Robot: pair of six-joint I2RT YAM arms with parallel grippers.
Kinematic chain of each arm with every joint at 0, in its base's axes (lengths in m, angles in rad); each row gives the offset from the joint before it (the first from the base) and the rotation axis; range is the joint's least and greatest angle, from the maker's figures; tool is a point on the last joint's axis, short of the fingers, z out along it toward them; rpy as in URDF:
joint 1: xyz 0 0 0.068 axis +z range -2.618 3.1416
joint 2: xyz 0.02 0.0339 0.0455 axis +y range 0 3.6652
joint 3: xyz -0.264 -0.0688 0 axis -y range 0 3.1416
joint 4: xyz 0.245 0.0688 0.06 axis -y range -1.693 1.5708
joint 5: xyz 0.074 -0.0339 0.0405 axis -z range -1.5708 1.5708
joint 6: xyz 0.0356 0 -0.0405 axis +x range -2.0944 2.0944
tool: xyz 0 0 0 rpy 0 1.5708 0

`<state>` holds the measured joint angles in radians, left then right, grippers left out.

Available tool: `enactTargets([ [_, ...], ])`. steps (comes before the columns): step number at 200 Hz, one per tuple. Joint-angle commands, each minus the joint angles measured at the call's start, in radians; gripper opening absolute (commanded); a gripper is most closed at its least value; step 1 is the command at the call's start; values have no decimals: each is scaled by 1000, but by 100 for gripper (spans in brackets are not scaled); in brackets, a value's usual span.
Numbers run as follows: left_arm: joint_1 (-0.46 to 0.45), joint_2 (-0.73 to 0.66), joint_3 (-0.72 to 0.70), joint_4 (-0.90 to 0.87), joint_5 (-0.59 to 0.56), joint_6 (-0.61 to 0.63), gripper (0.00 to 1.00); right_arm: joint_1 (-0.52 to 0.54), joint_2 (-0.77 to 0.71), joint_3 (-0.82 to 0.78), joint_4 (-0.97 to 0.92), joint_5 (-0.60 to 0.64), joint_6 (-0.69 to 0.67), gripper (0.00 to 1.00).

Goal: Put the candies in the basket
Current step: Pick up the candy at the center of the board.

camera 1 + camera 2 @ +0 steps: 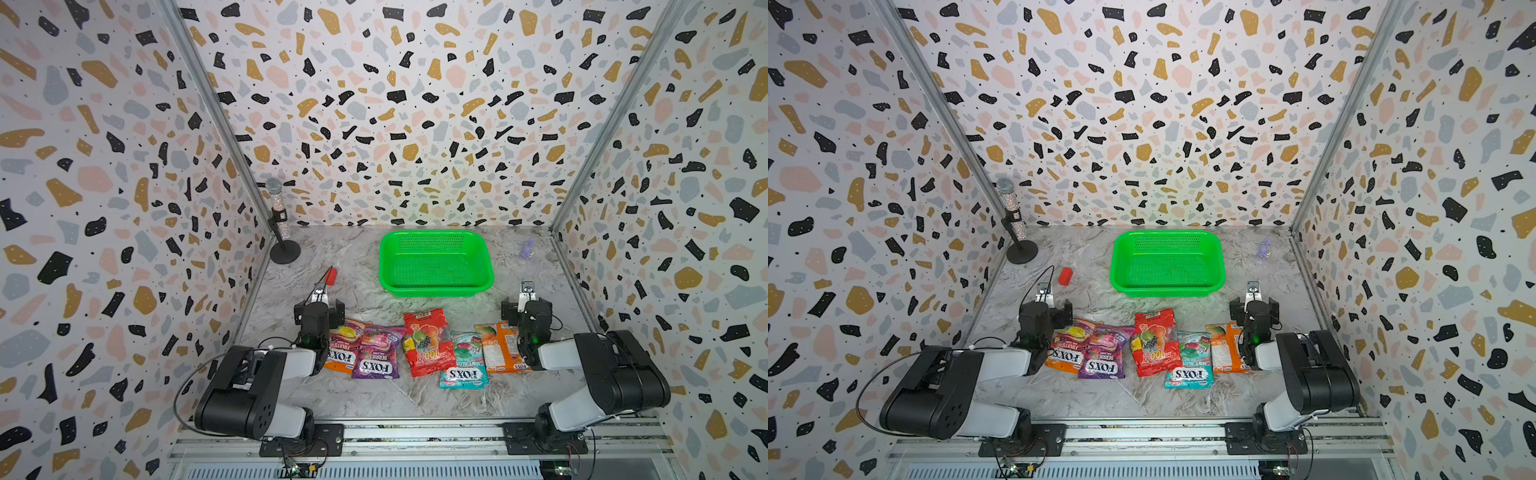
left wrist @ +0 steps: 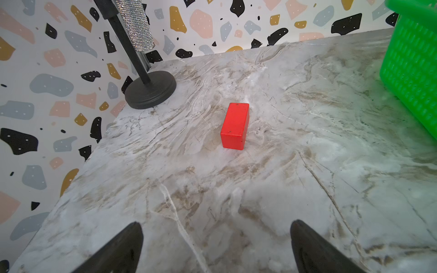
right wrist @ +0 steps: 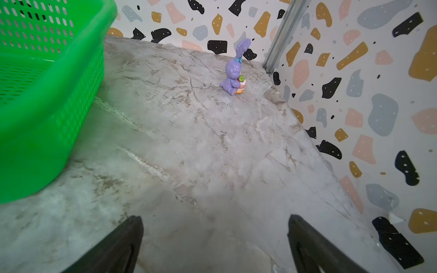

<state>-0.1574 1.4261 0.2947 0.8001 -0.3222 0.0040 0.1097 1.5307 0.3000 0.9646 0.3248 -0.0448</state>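
Marbled tabletop (image 1: 374, 395) is strewn with candies (image 1: 428, 345) at lower centre; basket (image 1: 434, 291) unfilled, both jaws apart; a first grasp is called for.

The left orange bag (image 1: 341, 354) and right orange bag (image 1: 498, 349) are partly hidden; wrist views crop the basket (image 2: 411, 71).

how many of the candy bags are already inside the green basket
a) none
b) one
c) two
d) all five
a: in both top views the basket holds nothing, while the orange bag, purple bag, red bag, teal bag and second orange bag all lie on the table in a row on the near side of it.
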Motion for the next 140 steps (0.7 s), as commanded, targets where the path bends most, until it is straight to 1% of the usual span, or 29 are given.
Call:
enactTargets([
  [1, 4, -14, 21, 26, 3, 2, 100, -1, -10, 18, 5, -2, 10, 100],
  [140, 4, -16, 20, 22, 3, 2, 100, 0, -12, 10, 15, -1, 8, 100],
])
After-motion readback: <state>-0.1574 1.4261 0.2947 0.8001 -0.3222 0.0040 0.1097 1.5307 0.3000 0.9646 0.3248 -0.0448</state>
